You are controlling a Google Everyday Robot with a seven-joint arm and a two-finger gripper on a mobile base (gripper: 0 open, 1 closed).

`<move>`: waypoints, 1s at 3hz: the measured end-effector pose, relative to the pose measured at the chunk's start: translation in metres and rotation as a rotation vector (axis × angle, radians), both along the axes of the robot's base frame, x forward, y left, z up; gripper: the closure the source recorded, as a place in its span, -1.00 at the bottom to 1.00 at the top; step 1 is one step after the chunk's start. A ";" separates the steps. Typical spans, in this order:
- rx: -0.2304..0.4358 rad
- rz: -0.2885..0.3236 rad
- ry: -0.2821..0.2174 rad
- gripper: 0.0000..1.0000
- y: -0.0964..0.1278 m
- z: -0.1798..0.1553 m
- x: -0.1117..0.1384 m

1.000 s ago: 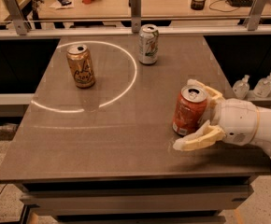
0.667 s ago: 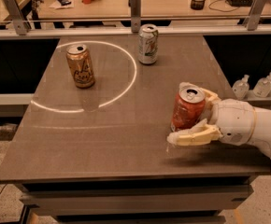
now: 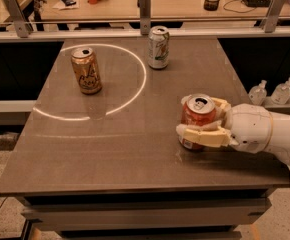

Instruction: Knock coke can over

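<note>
The coke can [image 3: 200,116], red-orange with a silver top, stands upright at the right front of the brown table [image 3: 120,149]. My gripper [image 3: 185,116] reaches in from the right and surrounds the can. The near finger [image 3: 202,135] lies across the can's front, low on its body. The far finger [image 3: 219,104] sits behind the can's rim. Both press against the can.
A gold-tan can with a cartoon figure [image 3: 86,70] stands at the back left inside a white ring of light. A white-and-green can [image 3: 158,47] stands at the back centre. Two small bottles [image 3: 270,91] sit on a ledge right of the table. The table's right edge is near my arm.
The near finger has swung in from the table surface onto the can's front, so the fingers have closed around the can. The can has stayed upright in place.
</note>
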State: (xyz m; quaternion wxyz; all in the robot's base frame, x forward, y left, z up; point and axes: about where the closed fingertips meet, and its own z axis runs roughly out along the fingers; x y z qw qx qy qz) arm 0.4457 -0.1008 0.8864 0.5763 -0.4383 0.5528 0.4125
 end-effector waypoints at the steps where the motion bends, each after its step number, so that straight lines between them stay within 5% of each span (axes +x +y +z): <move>1: -0.010 0.029 -0.021 0.73 -0.002 0.017 0.008; 2: -0.070 0.086 -0.072 1.00 -0.007 0.049 0.021; 3: -0.223 0.146 -0.128 1.00 -0.016 0.080 0.031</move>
